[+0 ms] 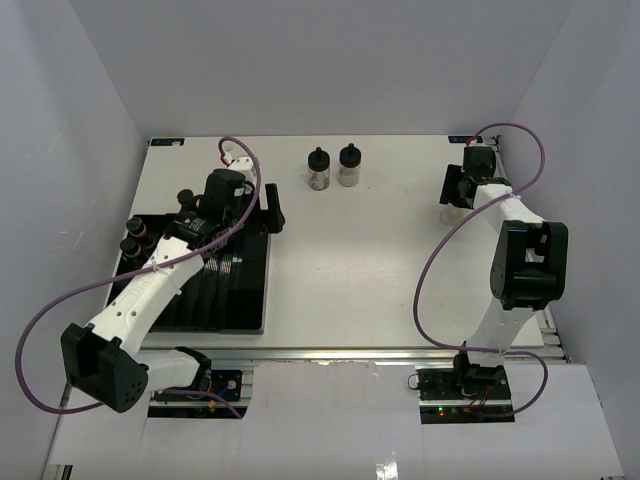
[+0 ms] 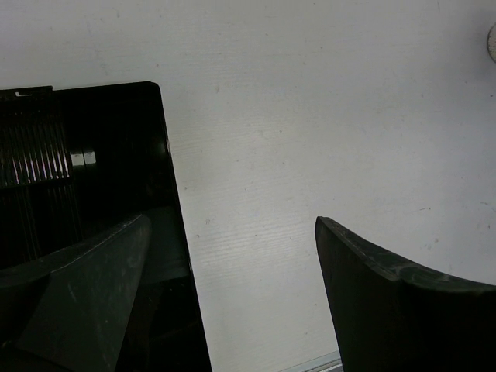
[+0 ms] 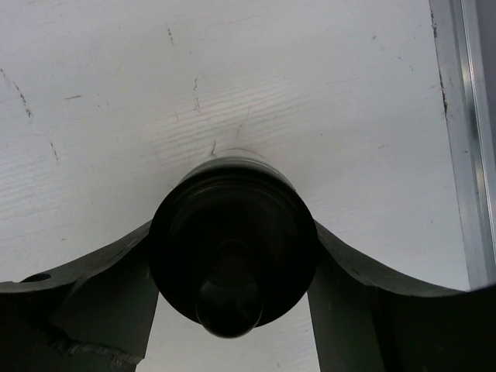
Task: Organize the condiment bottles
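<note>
Over at the far right corner of the counter [image 1: 350,270], the right gripper [image 3: 232,232] has its fingers [image 3: 353,271] pressed against both sides of a black-capped bottle [image 3: 232,256], so I'd call it closed on the cap. The bottle stands upright on the counter. Its long axis is vertical and the cap points straight up at the wrist camera, so its contents are hidden from there. The left gripper [image 2: 231,218] hangs over the far right edge of the black tray [image 1: 245,290] with its fingers spread wide and nothing between them. Two squat bottles [image 1: 318,172] [image 1: 349,166] wait side by side at the far middle of the counter, well apart from either arm, and some slim bottles [image 1: 133,235] are already seated at the left side of the tray. To my eye the step in hand is the pickup of that corner bottle. Next it needs a straight lift that keeps it plumb, then a long carry leftward across the counter towards the tray, or towards the left arm, before it goes into a slot.
</note>
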